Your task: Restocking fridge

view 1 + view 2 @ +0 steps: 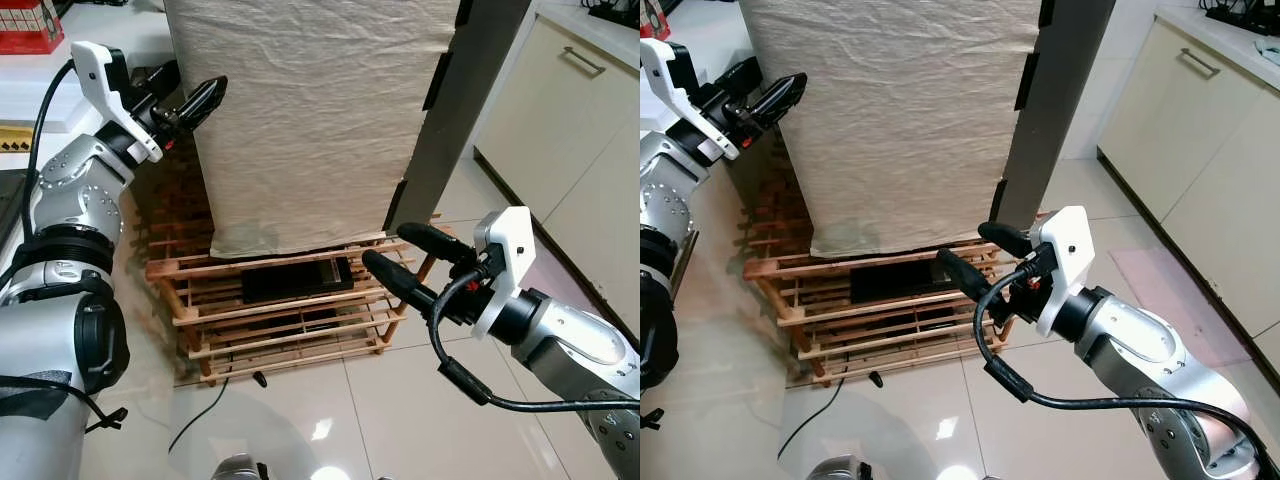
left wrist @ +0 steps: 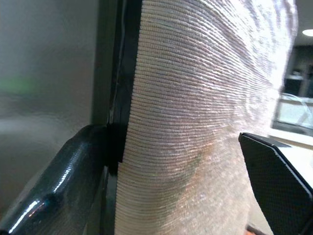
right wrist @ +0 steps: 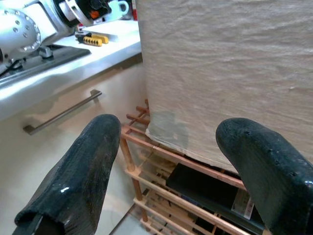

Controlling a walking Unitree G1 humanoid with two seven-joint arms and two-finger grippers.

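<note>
Reaching in from the lower right, the right gripper (image 1: 405, 255) hangs spread wide and empty before the wooden rack (image 1: 290, 310); at upper left the raised left gripper (image 1: 200, 100) straddles the cloth-draped fridge (image 1: 310, 120) edge, fingers parted, grasping nothing

Home kitchen, probably: cream cabinets (image 1: 560, 110), countertop (image 3: 73, 51), tiled floor (image 1: 420, 400).

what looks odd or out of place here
The fridge door is shut, and a beige cloth drapes over its whole front. It sits on a wooden slat rack. The left gripper is at the cloth's edge.
</note>
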